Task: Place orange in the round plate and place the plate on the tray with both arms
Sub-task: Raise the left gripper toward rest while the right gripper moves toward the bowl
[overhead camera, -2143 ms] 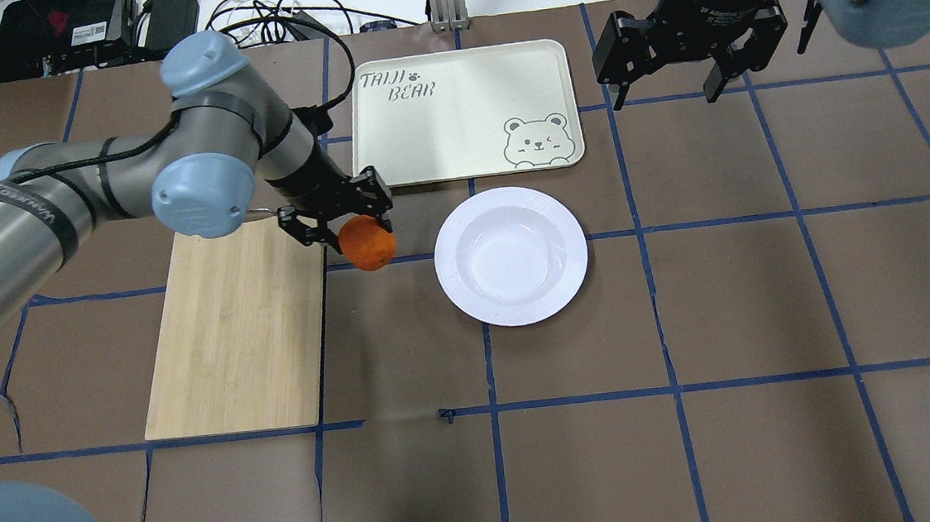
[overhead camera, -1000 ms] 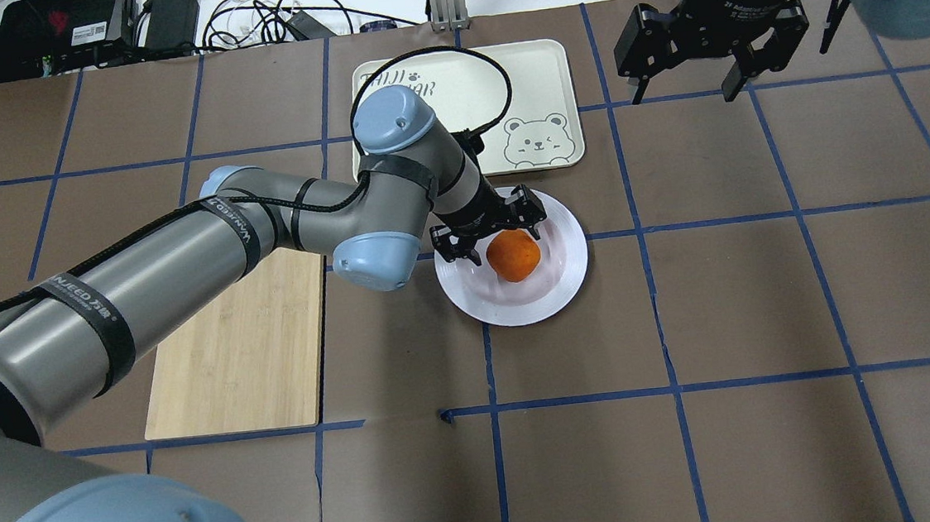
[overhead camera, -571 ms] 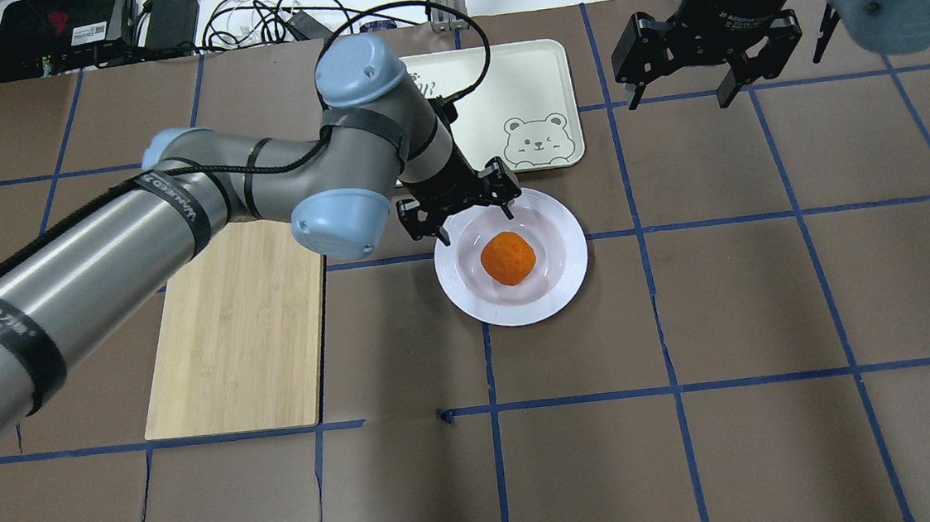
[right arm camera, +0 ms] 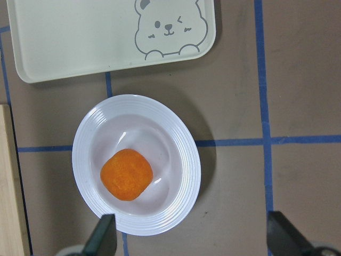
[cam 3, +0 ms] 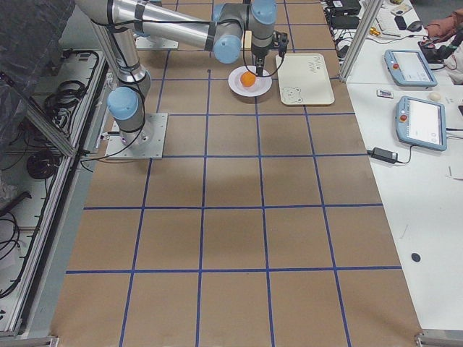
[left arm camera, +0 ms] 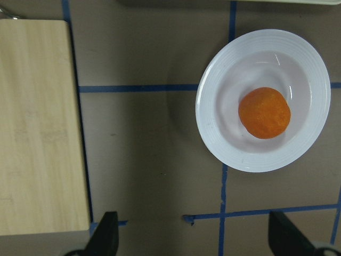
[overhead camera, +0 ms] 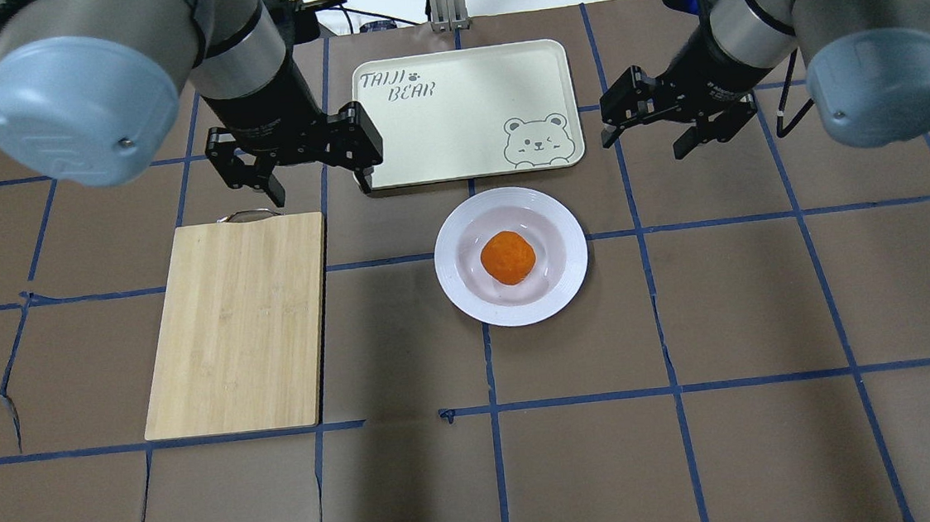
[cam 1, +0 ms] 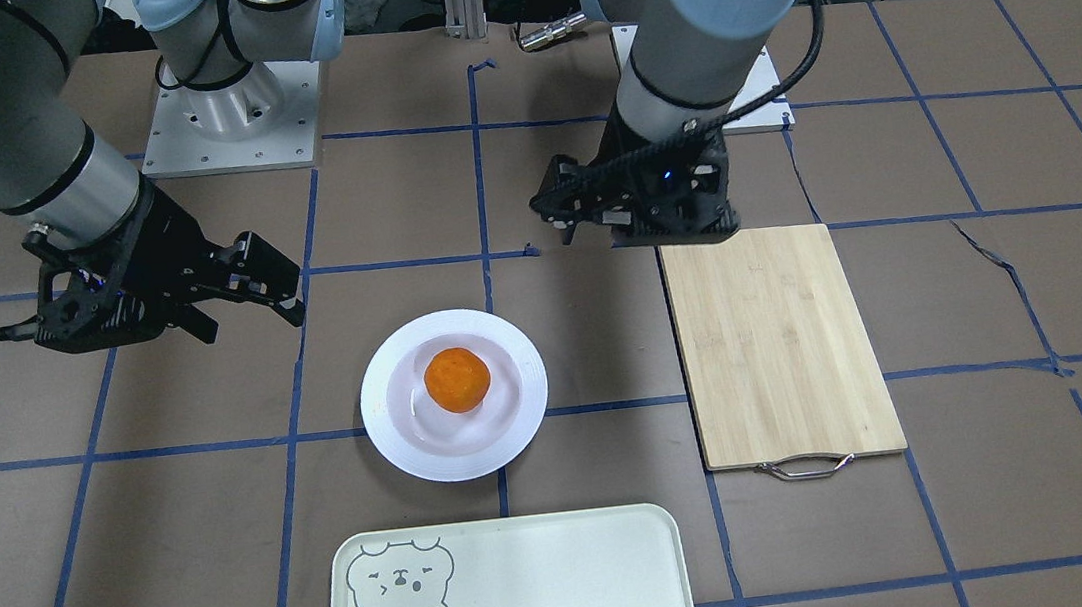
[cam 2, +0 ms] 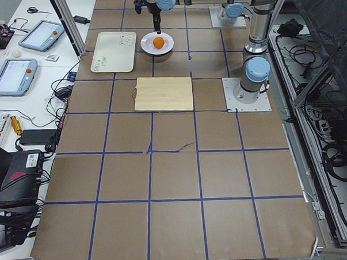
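Observation:
The orange (overhead camera: pixel 507 258) lies loose in the sunken centre of the round white plate (overhead camera: pixel 574 273), which stands on the table just in front of the tray (overhead camera: pixel 462 120). Nothing lies on the tray. My left gripper (overhead camera: pixel 321 191) hangs open and holds nothing, off the tray's left corner and beyond the plate's left side. My right gripper (overhead camera: pixel 645 145) is open too, high off the tray's right side, up and right of the plate. Both wrist views look straight down on the orange (left arm camera: pixel 264 112) (right arm camera: pixel 127 174) in the plate (left arm camera: pixel 210 122) (right arm camera: pixel 189 176).
A bamboo cutting board (overhead camera: pixel 238 324) with a metal handle (overhead camera: pixel 247 216) lies left of the plate. Cables and black boxes (overhead camera: pixel 40 29) crowd the strip past the table's far edge.
My left gripper carried the orange to the plate, let it go there, then rose and drew back left toward the tray's corner. My right gripper came closer to the tray.

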`<state>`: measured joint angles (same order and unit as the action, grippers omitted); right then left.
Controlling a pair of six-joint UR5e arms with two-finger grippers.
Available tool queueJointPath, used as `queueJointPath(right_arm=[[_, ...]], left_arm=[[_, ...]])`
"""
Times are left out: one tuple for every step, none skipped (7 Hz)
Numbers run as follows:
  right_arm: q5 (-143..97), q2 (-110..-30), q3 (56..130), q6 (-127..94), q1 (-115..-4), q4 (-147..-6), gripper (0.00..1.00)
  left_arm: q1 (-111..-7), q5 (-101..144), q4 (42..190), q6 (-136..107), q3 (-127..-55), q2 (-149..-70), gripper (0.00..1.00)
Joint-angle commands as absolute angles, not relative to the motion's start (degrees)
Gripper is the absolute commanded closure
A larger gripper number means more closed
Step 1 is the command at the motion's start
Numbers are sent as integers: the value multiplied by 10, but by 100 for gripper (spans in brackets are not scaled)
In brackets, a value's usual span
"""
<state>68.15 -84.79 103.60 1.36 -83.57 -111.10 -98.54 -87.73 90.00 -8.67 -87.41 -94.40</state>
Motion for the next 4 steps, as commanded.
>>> queueJointPath(right_arm=[[615, -832, 1158, 34, -823, -1279, 0], [572, -818, 1197, 35, -823, -1315, 0], [491, -804, 1223, 49, -813, -1345, 0], [487, -789, 1236, 62, -804, -1366, 0]], left_arm=[[-973, -917, 904, -80, -882, -908, 2], [-973, -916, 897, -77, -886, -904, 2], [-965, -916, 888, -43, -887, -904, 2], [-965, -918, 873, -35, -887, -904, 1]])
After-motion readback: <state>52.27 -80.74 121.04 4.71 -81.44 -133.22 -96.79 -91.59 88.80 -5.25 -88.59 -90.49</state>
